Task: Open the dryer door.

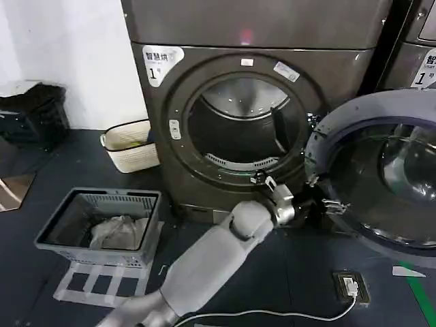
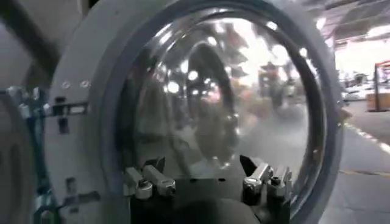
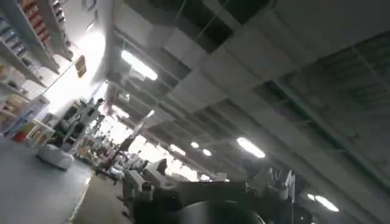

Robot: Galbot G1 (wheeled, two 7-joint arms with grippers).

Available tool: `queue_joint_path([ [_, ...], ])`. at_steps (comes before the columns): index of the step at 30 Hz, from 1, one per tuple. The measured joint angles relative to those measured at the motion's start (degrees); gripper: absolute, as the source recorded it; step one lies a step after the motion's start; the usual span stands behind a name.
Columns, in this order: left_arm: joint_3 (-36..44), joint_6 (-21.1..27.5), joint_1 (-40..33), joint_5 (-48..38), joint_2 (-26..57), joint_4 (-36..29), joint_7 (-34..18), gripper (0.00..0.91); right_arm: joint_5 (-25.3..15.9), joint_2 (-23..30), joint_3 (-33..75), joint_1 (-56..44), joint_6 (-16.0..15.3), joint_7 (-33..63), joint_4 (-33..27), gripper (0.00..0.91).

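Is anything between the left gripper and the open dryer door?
Nothing visible. The left gripper sits open right at the grey plastic inner side of the round chrome-rimmed dryer door, which is swung wide from the bronze-grey dryer; its dark domed glass faces the gripper unobstructed.

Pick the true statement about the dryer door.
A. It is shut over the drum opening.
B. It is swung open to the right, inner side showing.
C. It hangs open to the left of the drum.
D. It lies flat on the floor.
B: the dryer door stands swung out to the right of the dryer with its grey inner side showing, the drum opening is bare, and the left gripper is at the door's near edge.
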Motion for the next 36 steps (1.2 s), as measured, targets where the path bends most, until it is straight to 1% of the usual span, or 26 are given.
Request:
queue_joint_path([
  [3, -0.21, 1.63, 1.01, 1.18, 0.0, -0.45, -0.91, 0.907, -1.57, 0.0, -0.15, 0.16, 1.4, -0.09, -0.65, 0.907],
  [8, 0.32, 5.24, 3.69, 1.17, 0.0, -4.12, -0.27, 0.907, -1.64, 0.0, -0.36, 0.25, 1.63, -1.34, -1.66, 0.907],
  [11, 0.32, 9.23, 5.18, -0.55, 0.0, -9.13, -0.23, 0.907, -1.13, 0.01, -0.48, 0.42, 1.14, -2.68, -1.99, 0.907],
  [12, 0.13, 10.27, 5.67, -1.02, 0.0, -11.29, -0.33, 0.907, -0.4, 0.0, -0.75, 0.44, 0.5, -3.25, -1.99, 0.907],
  [14, -0.42, 11.46, 7.31, -1.37, 0.0, -16.38, -0.4, 0.907, 1.95, 0.0, -1.39, 0.54, -1.27, -4.39, -2.0, 0.907],
  [16, -1.24, 11.99, 9.1, -2.27, 0.52, -21.28, -0.36, 0.907, 3.43, 0.0, -2.04, 0.55, -1.6, -4.69, -2.25, 0.907],
  [18, -2.52, 13.22, 10.96, -3.5, 5.09, -26.0, -0.46, 0.907, 4.58, 0.01, -2.94, 0.58, -1.26, -4.75, -2.3, 0.907],
  [21, -5.7, 15.68, 13.75, -6.53, 14.48, -32.86, -1.74, 0.907, 5.8, 0.01, -4.41, 1.15, -0.71, -5.0, -1.97, 0.907],
  [23, -8.3, 16.59, 15.76, -7.84, 20.3, -36.88, -2.92, 0.907, 5.78, 0.01, -4.95, 1.44, 0.23, -4.67, -2.37, 0.907],
  [25, -11.1, 17.59, 17.89, -9.15, 25.22, -40.19, -4.28, 0.907, 5.76, -0.76, -5.15, 1.52, 0.33, -4.68, -2.91, 0.907],
  [29, -18.21, 23.03, 23.91, -14.53, 34.08, -45.59, -9.75, 0.907, 5.71, -3.59, -5.9, 1.7, 0.67, -5.31, -4.05, 0.907],
  [31, -21.81, 26.55, 27.13, -14.81, 38.21, -47.6, -13.56, 0.907, 5.52, -5.01, -6.6, 2.0, 1.23, -5.63, -4.79, 0.907],
  [34, -27.16, 31.71, 32.55, -18.66, 43.89, -50.25, -19.7, 0.907, 5.6, -6.64, -7.62, 2.59, 1.25, -5.85, -6.04, 0.907],
  [35, -29.3, 33.15, 34.47, -20.96, 45.77, -51.03, -22.13, 0.907, 5.6, -7.2, -7.95, 2.73, 1.25, -5.85, -6.61, 0.907],
  [36, -31.33, 33.16, 36.16, -23.43, 47.44, -51.51, -24.24, 0.907, 5.6, -7.77, -8.2, 2.79, 1.24, -5.85, -7.08, 0.907],
])
